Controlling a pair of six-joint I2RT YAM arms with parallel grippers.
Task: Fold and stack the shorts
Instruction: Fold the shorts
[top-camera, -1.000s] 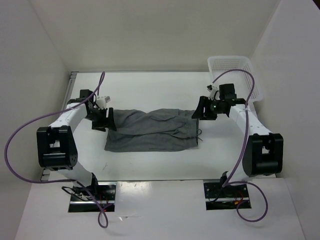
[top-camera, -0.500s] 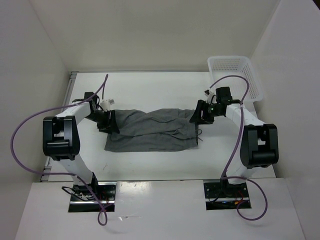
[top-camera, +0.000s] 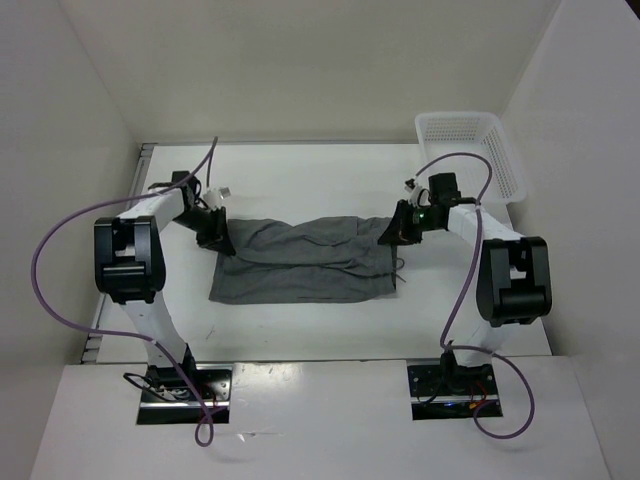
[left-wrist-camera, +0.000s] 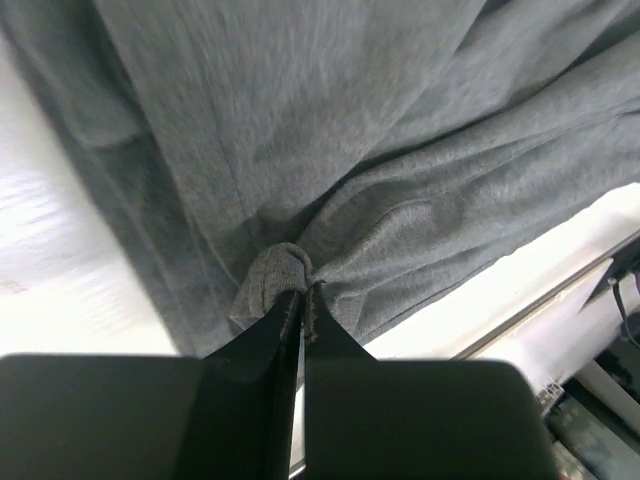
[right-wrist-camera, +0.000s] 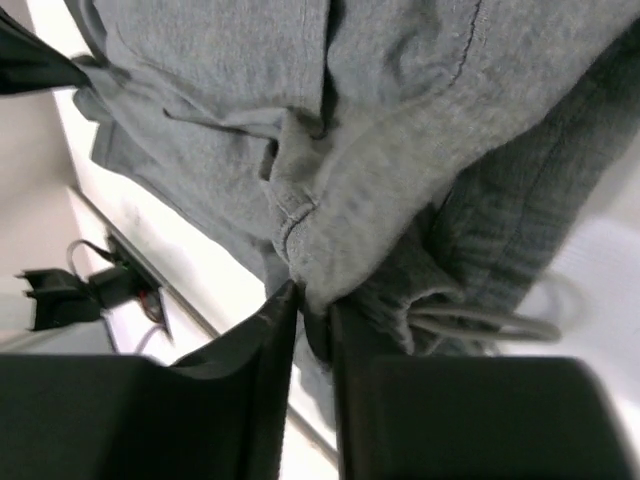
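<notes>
I'm seeing left gripper (left-wrist-camera: 303, 297) clamping down on small fold at shorts' (top-camera: 300, 262) left end, right gripper (right-wrist-camera: 315, 300) pinching bunched cloth at right end. Shorts lying mid-table (top-camera: 300, 180), stretching between both.

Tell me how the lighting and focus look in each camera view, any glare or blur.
Top external: even, soft light, the shorts sharp, only faint shadows. Left wrist: the table is blown out white, the left gripper a black unfocused silhouette, the cloth slightly soft. Right wrist: fabric weave crisp, the right gripper dark and blurred up close.
</notes>
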